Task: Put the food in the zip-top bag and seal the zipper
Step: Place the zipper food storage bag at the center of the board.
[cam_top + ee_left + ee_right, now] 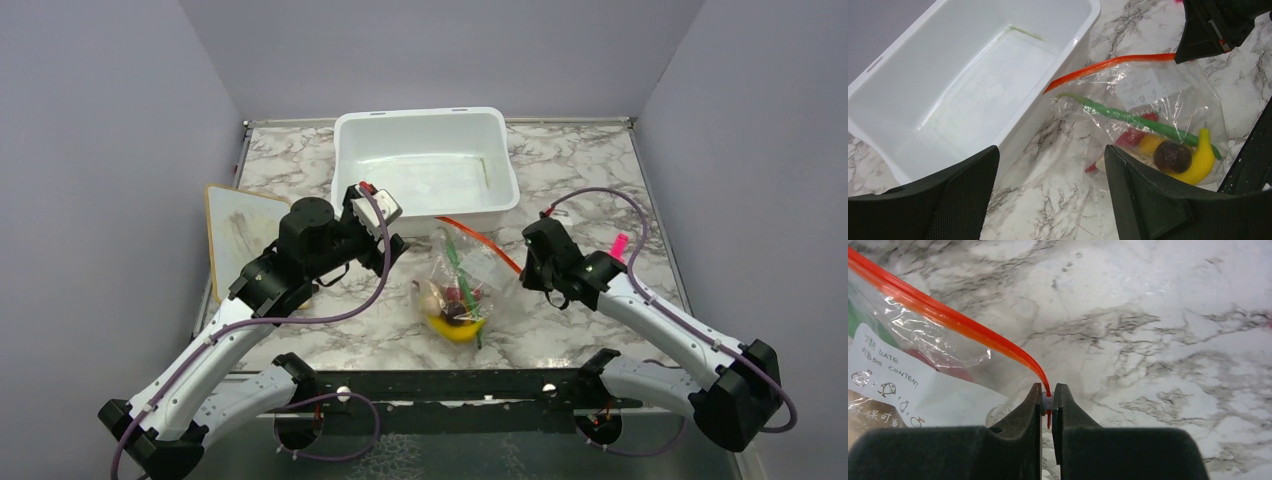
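Note:
The clear zip-top bag (462, 285) lies on the marble table in front of the white tub. Inside it are the food pieces: yellow banana (1200, 160), brown ball (1173, 156), long green pod (1128, 117), red chili (1135, 135) and orange fruit (1148, 144). The orange-red zipper (1108, 64) runs along the bag's far edge. My right gripper (1048, 401) is shut on the zipper's (948, 320) white slider at its right end. My left gripper (1050, 200) is open, hovering just left of the bag (1168, 95) with nothing between its fingers.
The white tub (425, 125) stands at the back centre, close behind the bag. A white board (240, 235) lies at the left edge under the left arm. A small pink object (618, 245) sits behind the right arm.

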Controlling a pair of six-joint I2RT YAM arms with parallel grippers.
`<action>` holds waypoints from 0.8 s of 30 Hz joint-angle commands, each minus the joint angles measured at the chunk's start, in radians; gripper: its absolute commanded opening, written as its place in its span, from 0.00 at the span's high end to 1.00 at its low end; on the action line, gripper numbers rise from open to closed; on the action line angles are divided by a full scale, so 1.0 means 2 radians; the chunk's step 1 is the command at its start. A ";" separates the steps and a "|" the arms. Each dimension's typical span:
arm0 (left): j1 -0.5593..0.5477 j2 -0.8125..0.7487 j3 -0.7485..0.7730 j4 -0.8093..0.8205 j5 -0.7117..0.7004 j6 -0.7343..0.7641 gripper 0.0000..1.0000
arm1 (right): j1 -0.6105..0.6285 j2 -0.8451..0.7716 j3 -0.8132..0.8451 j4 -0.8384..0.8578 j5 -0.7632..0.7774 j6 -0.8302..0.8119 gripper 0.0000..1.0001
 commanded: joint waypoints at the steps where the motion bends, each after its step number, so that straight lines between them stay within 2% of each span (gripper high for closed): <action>1: -0.001 -0.008 0.013 0.008 -0.009 0.003 0.20 | -0.031 -0.023 -0.012 -0.026 0.033 0.042 0.99; 7: -0.001 -0.018 0.000 0.002 -0.030 0.002 0.20 | -0.031 -0.027 -0.016 -0.095 0.063 0.138 0.99; 13: -0.001 -0.024 -0.025 0.001 -0.043 0.000 0.19 | -0.031 -0.084 -0.054 -0.125 0.057 0.225 0.99; 15: -0.001 -0.022 -0.027 0.002 -0.045 -0.002 0.17 | -0.032 -0.093 -0.056 -0.138 0.065 0.249 0.95; 16: -0.001 -0.019 -0.027 0.002 -0.048 -0.003 0.14 | -0.032 -0.098 -0.052 -0.144 0.070 0.260 0.89; 17: -0.001 -0.017 -0.026 0.004 -0.050 -0.004 0.04 | -0.031 -0.100 -0.047 -0.149 0.076 0.263 0.81; 18: -0.001 -0.014 -0.026 0.004 -0.052 -0.005 0.01 | -0.031 -0.102 -0.038 -0.152 0.084 0.264 0.73; 20: -0.001 -0.007 -0.023 0.005 -0.054 -0.011 0.01 | -0.032 -0.107 -0.018 -0.153 0.095 0.249 0.58; 22: -0.001 -0.002 -0.021 0.011 -0.066 -0.027 0.01 | -0.031 -0.104 0.007 -0.152 0.104 0.226 0.37; 24: -0.001 0.001 -0.019 0.017 -0.083 -0.054 0.01 | -0.031 -0.097 0.036 -0.156 0.119 0.207 0.24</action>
